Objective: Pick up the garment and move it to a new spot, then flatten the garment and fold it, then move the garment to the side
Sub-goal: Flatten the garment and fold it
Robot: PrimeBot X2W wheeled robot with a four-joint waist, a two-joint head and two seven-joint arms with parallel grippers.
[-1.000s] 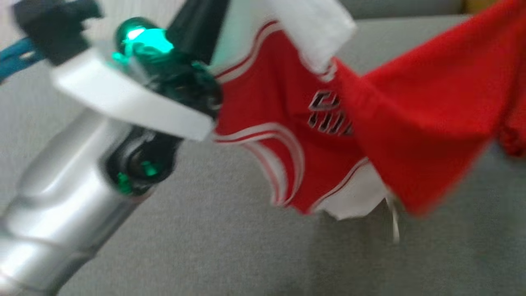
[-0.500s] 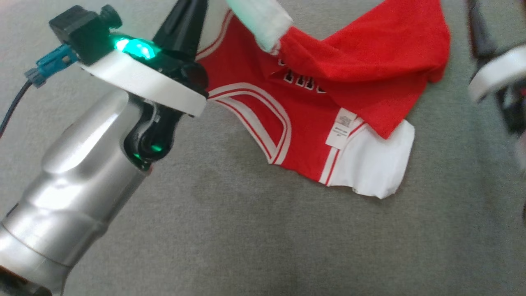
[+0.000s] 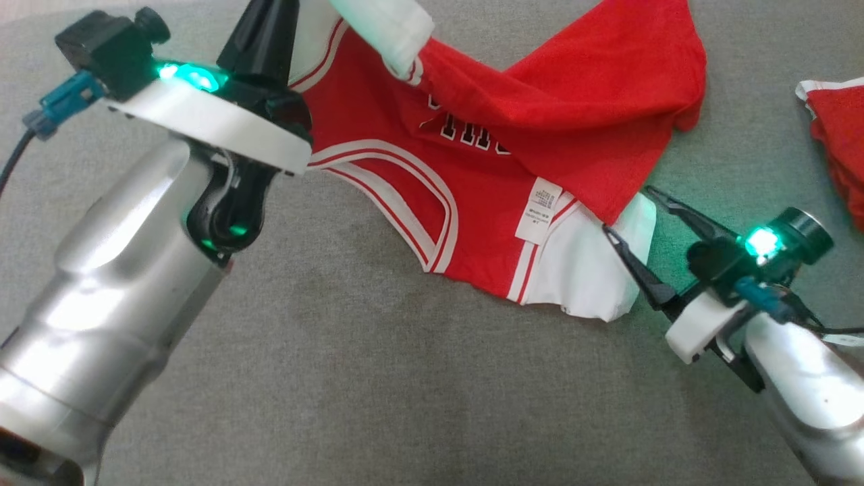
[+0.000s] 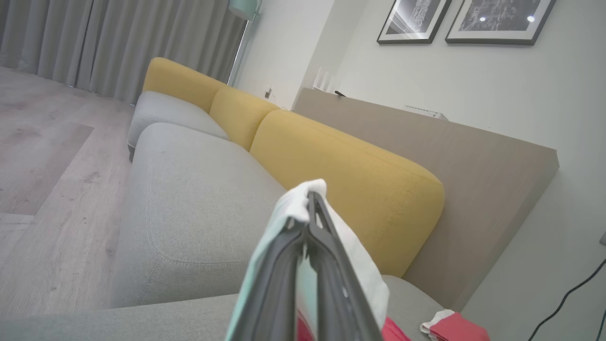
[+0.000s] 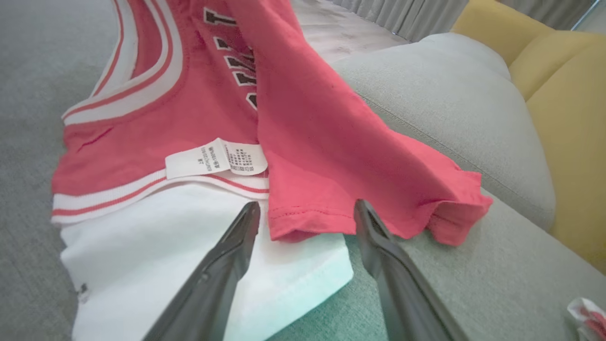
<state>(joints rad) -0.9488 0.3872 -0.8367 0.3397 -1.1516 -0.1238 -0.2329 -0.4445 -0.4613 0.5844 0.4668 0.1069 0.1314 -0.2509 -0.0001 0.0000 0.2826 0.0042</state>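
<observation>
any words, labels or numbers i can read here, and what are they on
Block lettering on the chest of the red jersey: black letters edged in white, partly covered by a fold of red cloth; no whole word can be read.
White care label on the jersey's side seam: rows of small print, too small to read.
No other text seen.

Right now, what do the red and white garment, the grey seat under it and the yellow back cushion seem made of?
Garment: soft matte knit, probably cotton jersey; it drapes in loose folds and shows a stitched hem. Grey seat: matte woven upholstery, faintly flecked weave. Yellow back cushion: similar woven cloth over padding, judging by its rounded edge and seam.
</observation>
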